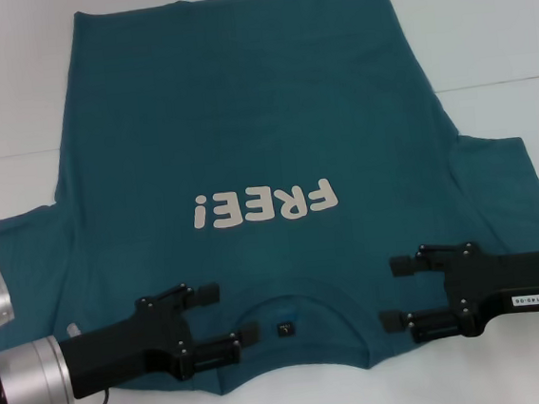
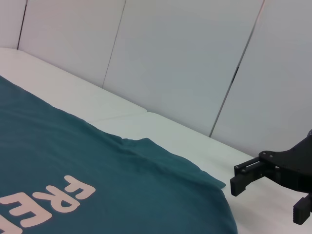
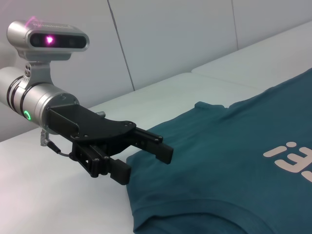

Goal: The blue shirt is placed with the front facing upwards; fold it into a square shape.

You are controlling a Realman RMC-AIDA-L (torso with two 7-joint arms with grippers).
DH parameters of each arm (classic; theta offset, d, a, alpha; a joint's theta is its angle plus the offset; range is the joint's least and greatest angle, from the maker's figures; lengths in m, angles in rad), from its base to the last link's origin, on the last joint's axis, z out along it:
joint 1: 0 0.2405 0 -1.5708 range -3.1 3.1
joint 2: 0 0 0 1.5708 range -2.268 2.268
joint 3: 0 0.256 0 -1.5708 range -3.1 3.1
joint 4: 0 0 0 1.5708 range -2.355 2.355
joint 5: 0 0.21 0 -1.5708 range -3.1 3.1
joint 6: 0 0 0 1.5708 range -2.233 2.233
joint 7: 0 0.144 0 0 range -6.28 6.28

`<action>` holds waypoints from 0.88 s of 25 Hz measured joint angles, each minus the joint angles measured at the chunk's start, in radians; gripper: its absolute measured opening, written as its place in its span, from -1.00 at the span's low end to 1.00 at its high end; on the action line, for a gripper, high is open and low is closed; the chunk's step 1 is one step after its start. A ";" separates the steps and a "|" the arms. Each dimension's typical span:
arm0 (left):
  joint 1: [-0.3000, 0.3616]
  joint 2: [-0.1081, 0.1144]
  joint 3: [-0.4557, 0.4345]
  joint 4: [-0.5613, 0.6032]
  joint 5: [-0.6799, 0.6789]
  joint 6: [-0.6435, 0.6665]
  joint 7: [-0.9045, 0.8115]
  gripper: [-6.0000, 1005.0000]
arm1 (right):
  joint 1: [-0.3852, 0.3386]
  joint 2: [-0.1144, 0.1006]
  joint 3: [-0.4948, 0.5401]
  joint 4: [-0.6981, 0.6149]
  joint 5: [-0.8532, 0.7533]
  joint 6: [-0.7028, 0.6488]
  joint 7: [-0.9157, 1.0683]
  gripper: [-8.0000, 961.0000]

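You've got the blue shirt (image 1: 245, 147) spread flat, front up, on the white table (image 1: 491, 18), collar at 6 o'clock nearest the robot, hem at 12. Left gripper (image 1: 225, 316) sits w/ fingers spread over the shoulder at 9 o'clock of the collar. Right gripper (image 1: 400, 293) is also spread, over the shoulder at 3 o'clock.
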 joint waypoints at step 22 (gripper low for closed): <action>0.064 -0.015 -0.164 -0.101 -0.036 0.023 -0.034 0.76 | -0.001 0.002 0.000 0.000 0.000 0.001 0.000 0.90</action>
